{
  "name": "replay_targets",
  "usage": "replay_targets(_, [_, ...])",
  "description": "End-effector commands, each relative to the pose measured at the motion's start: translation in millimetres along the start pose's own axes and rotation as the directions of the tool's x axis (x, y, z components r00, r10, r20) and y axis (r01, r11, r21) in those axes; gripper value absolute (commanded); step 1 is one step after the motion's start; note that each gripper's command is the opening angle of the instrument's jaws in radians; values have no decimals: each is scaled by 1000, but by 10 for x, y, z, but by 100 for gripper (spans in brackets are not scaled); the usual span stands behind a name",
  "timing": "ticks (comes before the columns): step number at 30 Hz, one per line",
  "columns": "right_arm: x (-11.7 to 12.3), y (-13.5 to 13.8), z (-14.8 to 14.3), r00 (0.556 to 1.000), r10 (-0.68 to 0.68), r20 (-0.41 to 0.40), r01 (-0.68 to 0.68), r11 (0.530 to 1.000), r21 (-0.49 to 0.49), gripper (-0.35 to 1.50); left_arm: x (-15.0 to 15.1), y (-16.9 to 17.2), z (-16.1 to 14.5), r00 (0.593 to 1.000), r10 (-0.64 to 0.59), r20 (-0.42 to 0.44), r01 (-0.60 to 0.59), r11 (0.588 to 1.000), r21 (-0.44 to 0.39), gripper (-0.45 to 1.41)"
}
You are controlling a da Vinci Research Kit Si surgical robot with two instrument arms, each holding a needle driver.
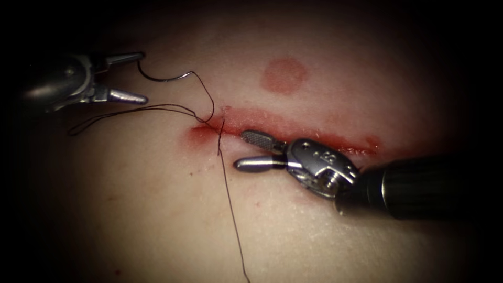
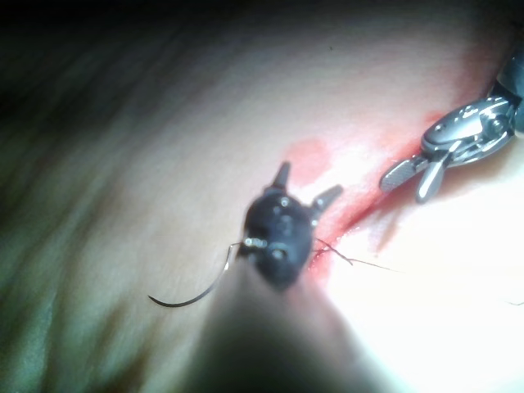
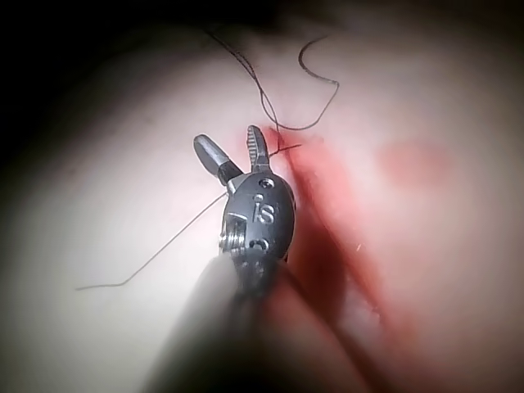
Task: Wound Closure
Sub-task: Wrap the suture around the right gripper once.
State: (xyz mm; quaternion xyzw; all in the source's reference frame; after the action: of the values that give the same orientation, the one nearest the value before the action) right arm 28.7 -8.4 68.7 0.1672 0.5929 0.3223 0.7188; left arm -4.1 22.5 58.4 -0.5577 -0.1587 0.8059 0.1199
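The tissue has a red cut running left to right. The curved needle lies free on the tissue beyond the cut's left end, beside the upper jaw of my left tool, whose jaws are open and hold nothing. The needle also lies beside that tool's jaw tips. Black thread runs from the needle's tail down into the cut's left end. My right tool lies along the cut, jaws open and empty, just right of the stitch; its jaws are clear of the thread.
One strand of thread trails from the stitch toward the near edge, and a loop runs left under the left tool. Red fluid stains the cut's left end. A round red mark sits beyond the cut.
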Motion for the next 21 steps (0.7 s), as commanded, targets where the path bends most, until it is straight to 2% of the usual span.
replay_targets(1, [-9, -1, 8, 1000, 1, 6, -1, 1000, -1, 86, -1, -5, 18, 999, -52, -8, 52, 999, -4, 30])
replay_targets(3, [-11, -1, 10, 1000, -1, 11, 1, 1000, -6, 86, 6, -9, 36, 998, -62, -22, 62, 998, -11, 27])
replay_targets(4, [-13, -2, 12, 1000, -3, 14, 3, 1000, -7, 86, 11, -13, 59, 998, -62, -33, 61, 998, -26, 18])
replay_targets(6, [-15, -4, 12, 1000, -6, 16, 6, 1000, -8, 88, 14, -21, 78, 1000, -15, -18, 14, 999, -44, 11])
replay_targets(9, [-18, -6, 9, 1000, -9, 16, 9, 1000, -6, 88, 11, -41, 101, 991, 94, 92, -95, 996, 1, 7])
replay_targets(10, [-20, -7, 6, 1000, -10, 16, 11, 1000, -5, 88, 4, -52, 113, 970, 176, 169, -178, 984, 0, 5])
replay_targets(12, [-21, -8, 3, 1000, -12, 16, 12, 1000, -6, 88, -10, -58, 123, 933, 263, 244, -259, 965, -50, 2])
replay_targets(17, [-25, -8, -2, 1000, -14, 16, 14, 1000, -12, 88, -53, -52, 124, 855, 359, 374, -315, 933, -175, -6])
replay_targets(21, [-26, -8, 1, 1000, -15, 15, 15, 1000, -15, 88, -67, -52, 97, 847, 373, 379, -319, 926, -201, -6])
